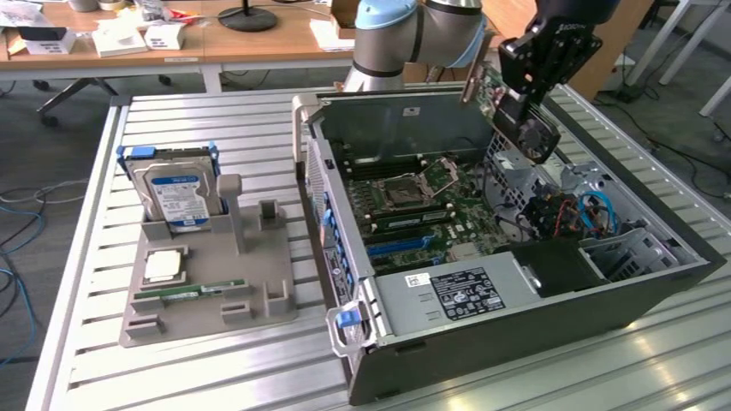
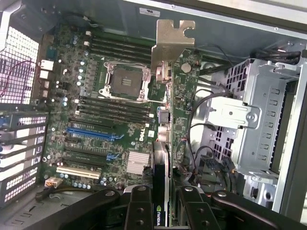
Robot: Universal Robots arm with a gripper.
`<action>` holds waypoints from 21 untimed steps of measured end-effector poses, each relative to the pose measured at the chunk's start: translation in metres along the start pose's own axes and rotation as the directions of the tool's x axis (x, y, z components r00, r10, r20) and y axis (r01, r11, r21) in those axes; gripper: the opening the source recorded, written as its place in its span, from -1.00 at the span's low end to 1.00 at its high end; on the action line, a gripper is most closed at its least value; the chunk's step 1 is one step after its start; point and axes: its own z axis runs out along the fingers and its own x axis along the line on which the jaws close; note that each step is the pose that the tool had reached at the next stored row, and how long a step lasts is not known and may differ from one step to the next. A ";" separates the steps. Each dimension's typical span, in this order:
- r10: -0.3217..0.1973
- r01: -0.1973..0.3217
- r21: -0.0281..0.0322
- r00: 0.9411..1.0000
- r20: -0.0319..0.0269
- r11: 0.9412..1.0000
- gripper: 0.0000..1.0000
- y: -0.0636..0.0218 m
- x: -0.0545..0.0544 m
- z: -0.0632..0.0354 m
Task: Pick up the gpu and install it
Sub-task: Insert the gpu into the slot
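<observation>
Slatted metal surface (image 1: 171,377) carries open computer case (image 1: 571,317). In case, motherboard (image 2: 96,120) faces up, blue slot (image 2: 91,132) free. Gpu (image 2: 184,91) hangs edge-on above case interior, long axis pointing from tool toward board, bracket end leading, slot off to one side. Tool (image 2: 165,213) clenched on gpu.

Gripped end of the gpu (image 2: 177,105) was hidden inside the gripper (image 2: 165,201), itself cut off at the frame edge; the hard drive (image 1: 177,201) label print was too small to read.
</observation>
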 end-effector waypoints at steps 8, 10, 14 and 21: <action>-0.055 0.055 -0.001 0.998 -0.002 0.998 -0.48 0.0000 0.000 0.0001; -0.070 0.070 -0.002 0.998 -0.003 0.998 -0.48 0.0001 0.000 0.0002; -0.101 0.101 -0.003 0.995 -0.004 0.995 -0.48 0.0001 0.000 0.0002; -0.164 0.164 -0.005 0.986 -0.006 0.986 -0.48 0.0006 0.000 0.0004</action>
